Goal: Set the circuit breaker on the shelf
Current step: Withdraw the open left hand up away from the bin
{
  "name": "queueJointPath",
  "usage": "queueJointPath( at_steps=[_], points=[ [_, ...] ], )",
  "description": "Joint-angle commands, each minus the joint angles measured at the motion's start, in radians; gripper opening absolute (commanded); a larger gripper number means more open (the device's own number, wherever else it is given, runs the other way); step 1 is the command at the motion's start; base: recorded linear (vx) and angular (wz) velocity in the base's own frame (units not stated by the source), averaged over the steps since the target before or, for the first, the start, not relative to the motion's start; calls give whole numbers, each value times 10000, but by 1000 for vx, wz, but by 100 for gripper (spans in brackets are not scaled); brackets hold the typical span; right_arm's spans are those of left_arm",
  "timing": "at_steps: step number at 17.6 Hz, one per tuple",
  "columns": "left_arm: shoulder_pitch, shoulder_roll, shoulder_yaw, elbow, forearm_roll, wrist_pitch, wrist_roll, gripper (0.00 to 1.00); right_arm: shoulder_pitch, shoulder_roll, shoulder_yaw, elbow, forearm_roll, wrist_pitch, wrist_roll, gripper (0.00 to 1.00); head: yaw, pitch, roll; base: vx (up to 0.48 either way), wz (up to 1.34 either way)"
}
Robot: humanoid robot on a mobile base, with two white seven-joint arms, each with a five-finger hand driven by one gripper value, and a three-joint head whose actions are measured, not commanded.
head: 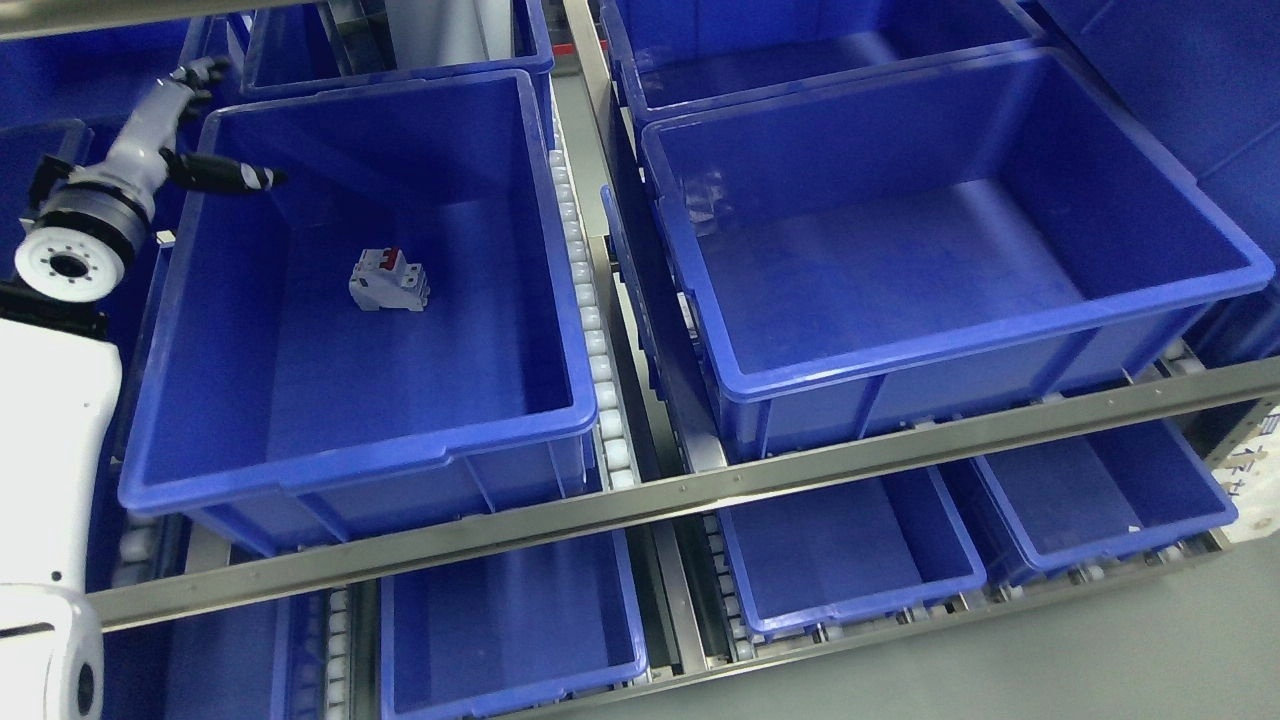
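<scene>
Left hand (190, 130) empty, fingers spread, over bin (340, 445) rim; breaker (389, 281) lies in bin below-right of it. Placement looks done, only withdrawal left.

You get bright, even overhead light, soft white glare on the right glossy blue plastic bin (1150, 285) floor, mild shadows under rims, sharp focus, tilted framing.

I can't read any text here. A white carton (1262, 470) at the right edge carries dark printed marks, but they're too small and cropped for me.
</scene>
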Motion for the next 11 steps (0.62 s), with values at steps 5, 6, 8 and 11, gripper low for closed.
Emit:
queueJointPath(
  at_steps=[5, 6, 8, 11],
  points=[
    [1120, -3284, 5630, -4531, 1388, 122, 589, 100, 1, -175, 199, 0, 0, 555, -1, 100, 0, 0, 0, -208, 0],
    [1564, -3284, 5539, -5403, 1388, 563, 589, 100, 1, -175, 199, 0, 0, 555, -1, 100, 0, 0, 0, -226, 3],
    [2361, -3284, 4974, -7121, 1404, 1362, 604, 100, 1, -175, 199, 0, 0, 555, -1, 100, 0, 0, 0, -253, -1],
    [3880, -3284, 3622, -8508, 1404, 1381, 635, 100, 1, -175, 199, 0, 0, 555, -1, 100, 0, 0, 0, -276, -12]
  ],
)
